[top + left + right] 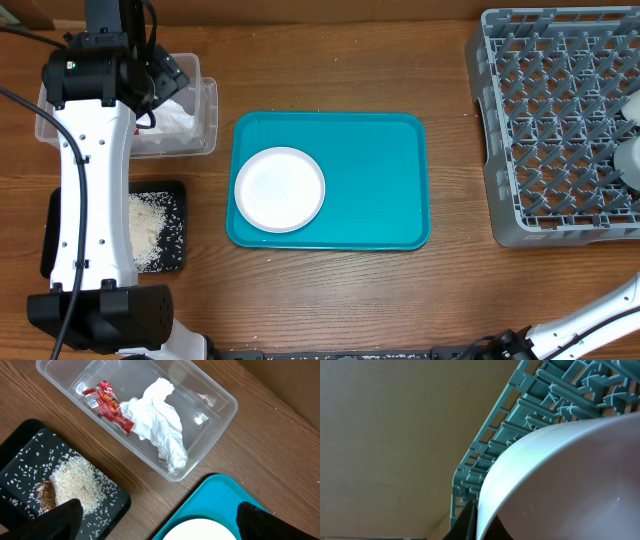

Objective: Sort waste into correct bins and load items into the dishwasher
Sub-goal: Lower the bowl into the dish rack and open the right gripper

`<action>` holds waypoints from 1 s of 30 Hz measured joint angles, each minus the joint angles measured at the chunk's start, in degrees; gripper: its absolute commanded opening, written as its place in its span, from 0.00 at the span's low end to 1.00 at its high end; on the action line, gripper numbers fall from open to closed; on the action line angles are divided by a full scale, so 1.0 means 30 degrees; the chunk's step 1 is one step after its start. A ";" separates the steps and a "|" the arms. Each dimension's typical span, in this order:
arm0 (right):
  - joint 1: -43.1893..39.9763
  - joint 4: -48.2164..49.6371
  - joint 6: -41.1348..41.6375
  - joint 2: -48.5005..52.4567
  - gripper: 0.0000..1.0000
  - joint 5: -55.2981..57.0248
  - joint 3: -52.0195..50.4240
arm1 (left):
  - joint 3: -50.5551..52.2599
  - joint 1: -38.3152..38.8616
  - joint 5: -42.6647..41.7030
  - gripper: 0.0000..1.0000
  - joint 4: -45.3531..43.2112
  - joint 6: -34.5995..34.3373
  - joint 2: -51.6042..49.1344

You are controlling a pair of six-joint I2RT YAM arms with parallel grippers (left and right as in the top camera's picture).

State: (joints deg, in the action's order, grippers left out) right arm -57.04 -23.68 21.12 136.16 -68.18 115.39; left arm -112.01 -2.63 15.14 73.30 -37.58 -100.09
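Note:
My left gripper (pixel 157 512) is open and empty, high above the table between the bins; in the overhead view it (pixel 165 75) hangs over the clear tub (pixel 207 125). The clear tub (pixel 220 395) holds the crumpled white napkin (pixel 160 422) and the red wrapper (pixel 107 405). The black tray (pixel 20 467) holds white rice (pixel 75 480) and a brown scrap (pixel 45 494). The white plate (pixel 279 189) lies on the teal tray (pixel 370 180). My right gripper (pixel 477 520) is shut on the rim of a pale bowl (pixel 560 475) at the grey dish rack (pixel 520 420).
The dish rack (pixel 545 130) fills the right side of the table, with pale dishes (pixel 630 160) at its right edge. The black tray (pixel 170 195) sits in front of the clear tub, partly under my left arm. The right arm (pixel 590 320) enters at the bottom right.

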 measured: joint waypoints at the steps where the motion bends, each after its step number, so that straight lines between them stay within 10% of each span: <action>1: -0.0080 -0.0117 0.0022 -0.0007 0.11 0.0000 0.0087 | 0.0000 0.0000 0.0000 1.00 0.0007 0.0000 0.0000; 11: -0.1617 -0.3665 -0.0131 -0.0007 0.22 0.1246 0.1129 | 0.0000 0.0000 -0.0007 1.00 0.0000 0.0000 0.0000; 17: -0.2761 -0.6273 -0.0882 -0.0182 0.47 0.3657 0.1319 | 0.0000 0.0000 -0.0007 1.00 0.0000 0.0000 0.0000; 30: -0.2601 -0.6455 -0.1027 -0.5333 0.20 0.6390 0.1800 | 0.0000 0.0000 -0.0007 1.00 0.0000 0.0000 0.0000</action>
State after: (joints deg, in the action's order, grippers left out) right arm -64.84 -43.05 18.04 120.16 -49.01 120.79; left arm -112.01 -2.63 15.11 73.30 -37.58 -100.09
